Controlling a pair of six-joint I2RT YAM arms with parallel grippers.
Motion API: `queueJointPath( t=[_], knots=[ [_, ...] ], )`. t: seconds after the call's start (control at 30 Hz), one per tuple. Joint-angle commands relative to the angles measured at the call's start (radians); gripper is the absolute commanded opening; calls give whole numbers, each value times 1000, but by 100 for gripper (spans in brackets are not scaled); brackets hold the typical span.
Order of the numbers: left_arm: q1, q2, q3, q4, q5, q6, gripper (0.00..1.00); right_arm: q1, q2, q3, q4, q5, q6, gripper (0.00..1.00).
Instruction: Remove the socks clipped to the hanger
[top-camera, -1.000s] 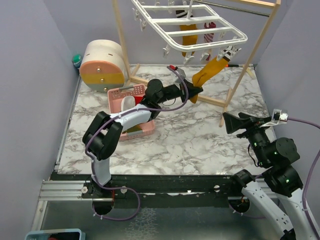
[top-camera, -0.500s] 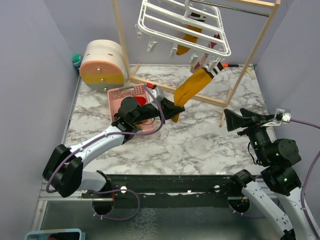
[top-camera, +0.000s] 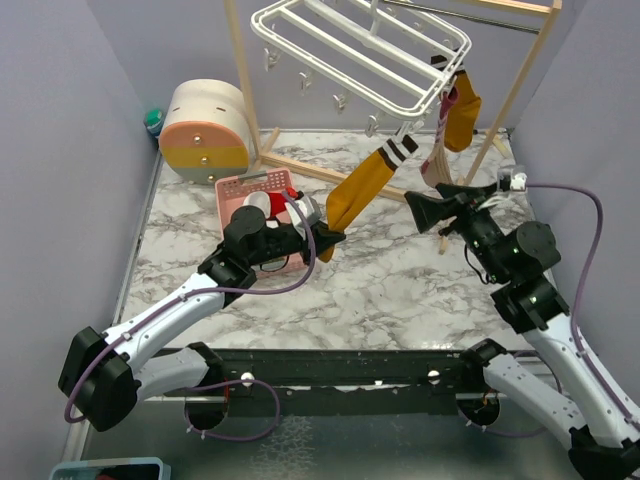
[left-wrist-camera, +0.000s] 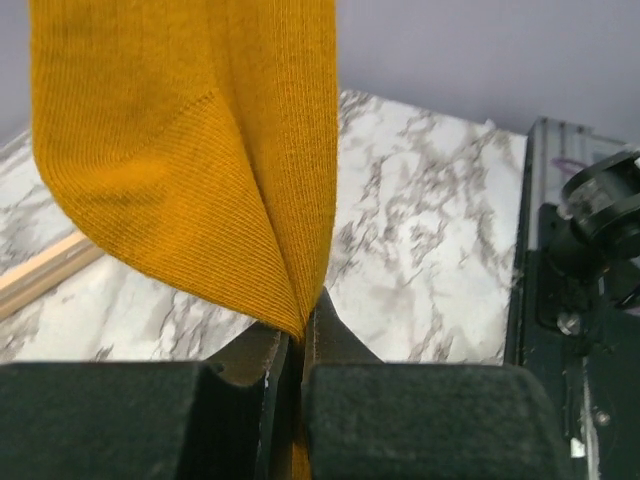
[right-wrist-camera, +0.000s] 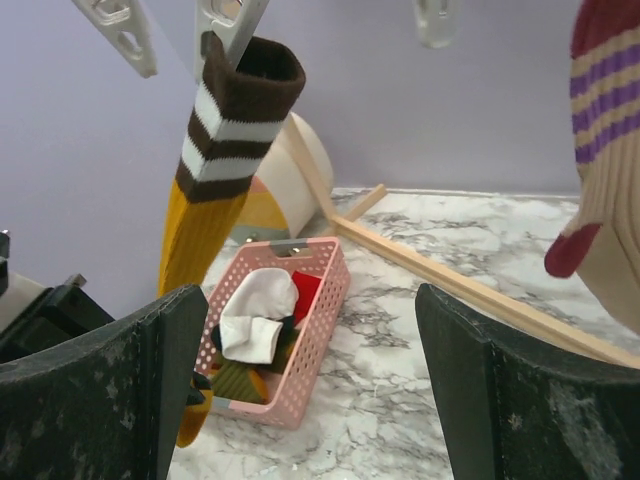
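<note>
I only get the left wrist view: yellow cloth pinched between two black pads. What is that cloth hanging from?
Observer: It is a mustard sock. Its brown-and-white striped cuff is clipped to the white hanger overhead.
Visitor: Is the other arm helping to pull?
Observer: No. The right tool is open and holds nothing, just beside the sock.
Visitor: Have any socks come off already?
Observer: A pink basket behind the left arm has a white sock lying on top of other coloured fabric.
</note>
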Motion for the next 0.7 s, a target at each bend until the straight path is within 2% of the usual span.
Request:
queueJointPath(
  t=[0.0, 0.3, 0.67],
  knots=[
    [0, -14, 17, -176, -74, 108, 0, 5, 100, 52, 172, -122, -3, 91],
    [0, -12, -36, -99, -70, 63, 0, 5, 243, 129, 350, -110, 48, 89],
    [0, -7, -39, -105, -69, 61, 0, 5, 383, 261, 400, -57, 86, 83]
  ],
)
